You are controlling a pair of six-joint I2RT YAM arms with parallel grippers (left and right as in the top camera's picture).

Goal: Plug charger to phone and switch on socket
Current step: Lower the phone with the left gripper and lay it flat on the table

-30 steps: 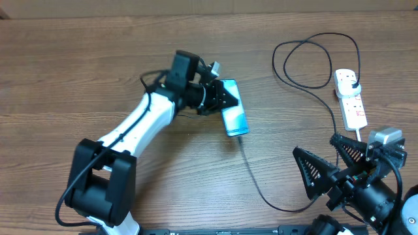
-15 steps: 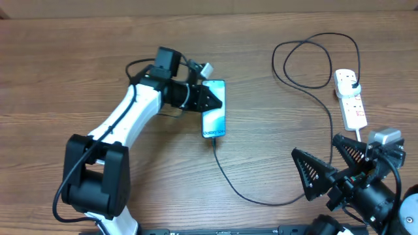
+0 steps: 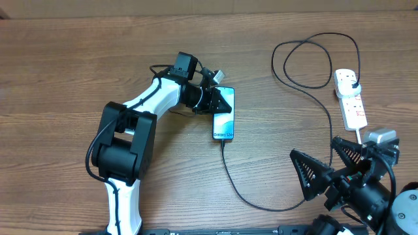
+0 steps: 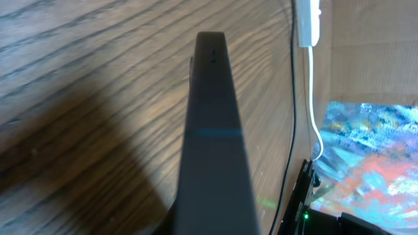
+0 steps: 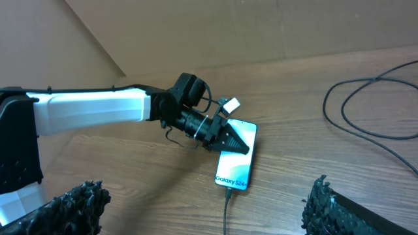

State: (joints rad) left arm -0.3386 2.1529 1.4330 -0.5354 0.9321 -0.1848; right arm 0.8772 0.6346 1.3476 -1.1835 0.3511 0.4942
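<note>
Overhead view: the left gripper (image 3: 225,104) is clamped on the far end of the phone (image 3: 223,126), near table centre. Screen up, long axis running near to far. Whether the phone's underside rests on the table (image 3: 72,59) I cannot tell.

- The charger (image 3: 230,171) meets the phone's near edge. It sags toward the near side, curves right, climbs toward the far right and makes a wide loop close to the far table edge. It ends at a white plug (image 3: 353,83) seated in the socket (image 3: 351,100).
- Socket lies by the right edge, well apart from the phone. Its white cord (image 3: 358,133) trails to the near side.
- Right gripper (image 3: 313,149) sits at the near right corner, fingers spread wide, nothing between them. The low bend of the charger passes just left of it.
- Bare wood between phone and socket, bounded by cable on the near and right sides. A broad stretch of bare wood also lies far left of the left arm.

Left wrist view: the phone's dark edge runs up mid-frame. Socket end and both cords sit at upper right. Fingers not visible.
</note>
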